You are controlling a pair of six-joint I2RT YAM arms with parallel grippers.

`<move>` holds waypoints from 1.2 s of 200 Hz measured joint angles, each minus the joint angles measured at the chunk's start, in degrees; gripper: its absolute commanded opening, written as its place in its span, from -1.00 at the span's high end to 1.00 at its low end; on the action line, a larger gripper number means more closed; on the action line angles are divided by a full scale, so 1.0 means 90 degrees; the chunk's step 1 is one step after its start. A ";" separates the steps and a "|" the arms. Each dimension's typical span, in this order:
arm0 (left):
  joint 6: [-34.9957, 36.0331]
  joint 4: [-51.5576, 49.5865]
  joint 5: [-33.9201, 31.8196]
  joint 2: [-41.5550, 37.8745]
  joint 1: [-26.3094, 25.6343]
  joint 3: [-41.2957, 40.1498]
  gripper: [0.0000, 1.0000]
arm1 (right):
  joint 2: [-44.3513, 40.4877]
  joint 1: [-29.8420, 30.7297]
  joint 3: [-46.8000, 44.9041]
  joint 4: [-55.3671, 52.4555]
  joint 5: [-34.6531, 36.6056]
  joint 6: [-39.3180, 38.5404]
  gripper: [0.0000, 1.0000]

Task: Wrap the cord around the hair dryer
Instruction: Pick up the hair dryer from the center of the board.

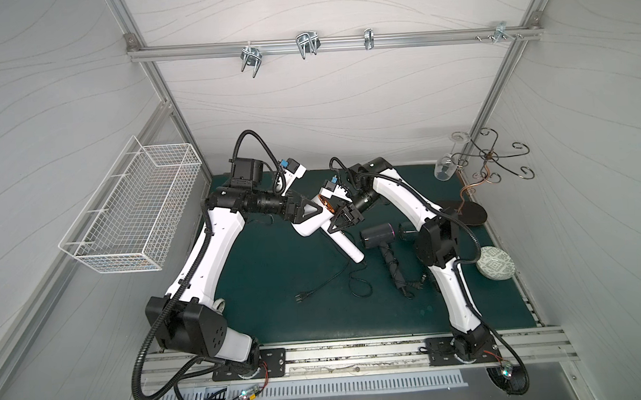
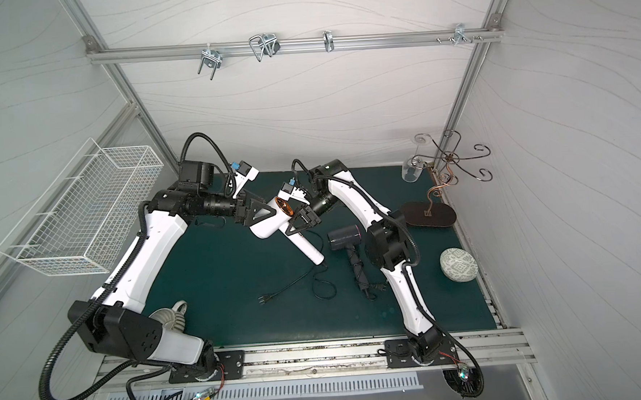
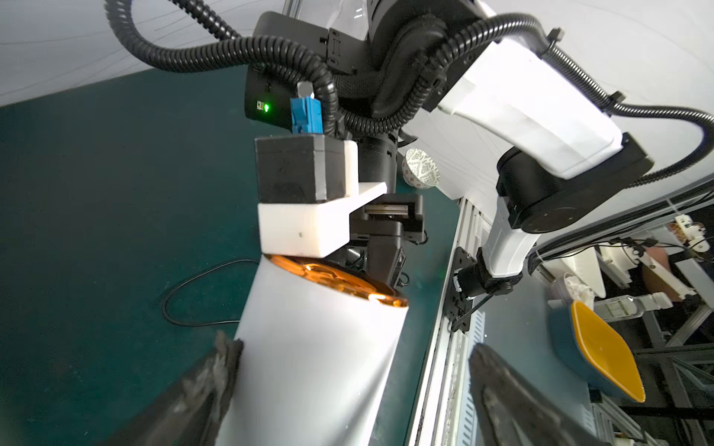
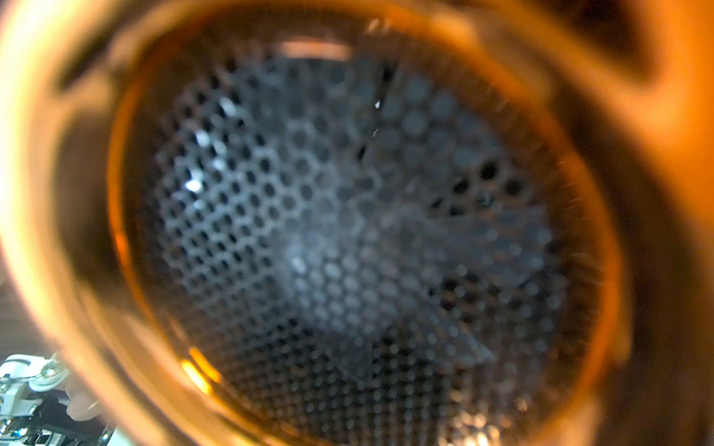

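Working above the dark green desk [image 1: 280, 316], you have the white plastic hair dryer [image 1: 307, 230] held clear of it, probably to leave room for winding. Your right tool [image 1: 342, 222] looks clamped near the handle's top; your left tool [image 3: 353, 355] gapes wide around the barrel, one side touching, gripping nothing. The thin black cord [image 1: 323, 283] trails loose on the desk

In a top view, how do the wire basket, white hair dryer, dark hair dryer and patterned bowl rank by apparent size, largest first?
1. wire basket
2. white hair dryer, held up nearer the camera, so its lead over the next is unsure
3. dark hair dryer
4. patterned bowl
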 measured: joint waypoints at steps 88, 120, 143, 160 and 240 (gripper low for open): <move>0.0430 -0.0143 -0.0899 -0.0211 -0.0350 -0.0379 -0.85 | -0.0100 0.0153 -0.0585 -0.0056 0.0036 -0.0680 1.00; 0.0539 -0.0323 -0.1022 -0.0187 -0.0410 -0.0408 -0.81 | -0.0279 0.0233 -0.1003 -0.0070 0.0068 -0.0877 1.00; 0.0576 -0.0469 -0.1005 -0.0177 -0.0469 -0.0449 -0.76 | -0.0376 0.0228 -0.1069 -0.0068 0.0163 -0.0991 1.00; 0.0588 -0.0593 -0.0962 -0.0170 -0.0559 -0.0466 -0.72 | -0.0440 0.0177 -0.1056 -0.0068 0.0189 -0.1066 1.00; 0.0753 -0.0452 -0.1251 -0.0255 -0.0882 -0.0668 -0.66 | -0.0464 0.0136 -0.0976 -0.0073 0.0767 -0.1384 1.00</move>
